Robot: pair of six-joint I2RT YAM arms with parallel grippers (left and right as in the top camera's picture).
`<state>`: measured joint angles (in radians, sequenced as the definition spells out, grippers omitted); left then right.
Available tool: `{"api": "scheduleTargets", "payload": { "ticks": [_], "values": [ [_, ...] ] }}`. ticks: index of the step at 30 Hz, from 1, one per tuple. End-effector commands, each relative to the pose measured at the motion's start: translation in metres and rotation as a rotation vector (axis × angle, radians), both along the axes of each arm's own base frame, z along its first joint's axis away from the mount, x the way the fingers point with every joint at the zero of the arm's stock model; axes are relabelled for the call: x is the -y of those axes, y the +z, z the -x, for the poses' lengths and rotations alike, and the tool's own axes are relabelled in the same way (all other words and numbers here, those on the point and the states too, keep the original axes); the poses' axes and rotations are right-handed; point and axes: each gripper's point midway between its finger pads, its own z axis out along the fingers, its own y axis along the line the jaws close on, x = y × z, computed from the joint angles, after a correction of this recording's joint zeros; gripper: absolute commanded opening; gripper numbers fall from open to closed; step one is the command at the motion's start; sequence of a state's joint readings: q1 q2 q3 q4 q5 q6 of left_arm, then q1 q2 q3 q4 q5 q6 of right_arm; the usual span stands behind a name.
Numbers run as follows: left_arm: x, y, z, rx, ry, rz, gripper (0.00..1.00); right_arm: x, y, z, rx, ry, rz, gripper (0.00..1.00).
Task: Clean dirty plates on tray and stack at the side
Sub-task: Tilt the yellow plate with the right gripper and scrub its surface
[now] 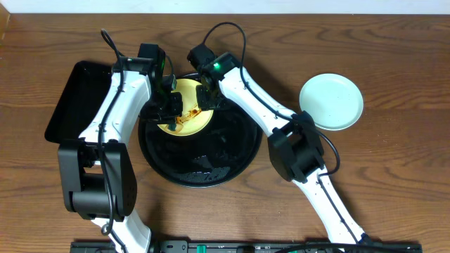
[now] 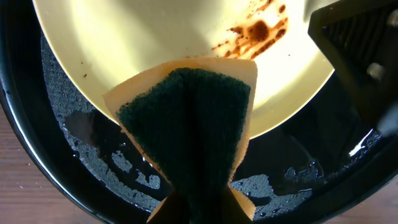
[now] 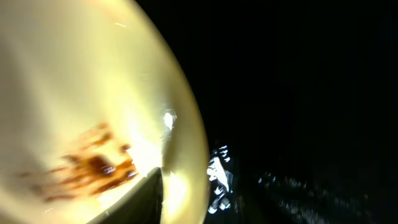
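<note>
A pale yellow plate [image 1: 184,95] lies at the far side of the round black tray [image 1: 204,169], with brown smears [image 2: 258,31] on its inner face. My left gripper [image 1: 171,107] is shut on a folded sponge [image 2: 186,124], dark green pad facing out, which rests on the plate's near rim. My right gripper [image 1: 207,98] is at the plate's right edge. In the right wrist view one finger [image 3: 140,202] lies on the plate's [image 3: 74,81] inner face beside the rim; the other finger is lost in the dark tray [image 3: 298,93]. A mint-green plate [image 1: 331,101] sits on the table to the right.
A rectangular black tray [image 1: 77,98] sits at the left, under the left arm. The round tray's floor [image 2: 93,149] is wet with patches of water. Bare wooden table [image 1: 394,176] extends to the right and front.
</note>
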<state>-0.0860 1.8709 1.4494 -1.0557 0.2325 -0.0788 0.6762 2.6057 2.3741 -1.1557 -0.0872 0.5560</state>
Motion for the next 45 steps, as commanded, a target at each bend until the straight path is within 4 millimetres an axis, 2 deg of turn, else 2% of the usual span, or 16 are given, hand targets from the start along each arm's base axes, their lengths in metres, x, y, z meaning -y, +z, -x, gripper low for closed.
{"api": "scheduleTargets", "payload": {
  "ticks": [1, 8, 13, 19, 22, 27, 31, 38, 45],
  "values": [
    [-0.003, 0.007, -0.003, 0.017, 0.006, -0.009, 0.07, 0.003, -0.008, 0.000, -0.019, -0.043, 0.008, 0.01],
    [-0.003, 0.007, -0.003, 0.016, 0.006, -0.008, 0.07, 0.023, -0.008, -0.011, 0.045, -0.094, 0.109, 0.01],
    [0.001, 0.007, -0.005, 0.025, 0.004, 0.010, 0.08, 0.040, -0.009, -0.009, 0.051, -0.103, 0.191, 0.01],
    [0.037, 0.009, -0.015, 0.081, -0.048, 0.223, 0.07, 0.046, -0.010, -0.003, 0.027, -0.094, 0.216, 0.01],
    [0.059, 0.017, -0.021, 0.124, -0.085, 0.364, 0.07, 0.049, -0.010, 0.000, 0.015, -0.088, 0.227, 0.01],
    [0.071, 0.019, -0.021, 0.136, -0.106, 0.446, 0.07, 0.051, -0.010, 0.000, 0.009, -0.091, 0.232, 0.01],
    [0.078, 0.013, -0.015, 0.126, -0.111, 0.520, 0.07, 0.059, -0.008, -0.003, -0.003, -0.108, 0.231, 0.01],
    [0.078, -0.011, -0.010, 0.137, -0.079, 0.568, 0.08, 0.076, -0.008, -0.005, -0.049, -0.140, 0.226, 0.01],
    [0.081, -0.015, -0.020, 0.200, -0.061, 0.615, 0.07, 0.078, -0.008, -0.002, -0.059, -0.125, 0.235, 0.01]
  ]
}}
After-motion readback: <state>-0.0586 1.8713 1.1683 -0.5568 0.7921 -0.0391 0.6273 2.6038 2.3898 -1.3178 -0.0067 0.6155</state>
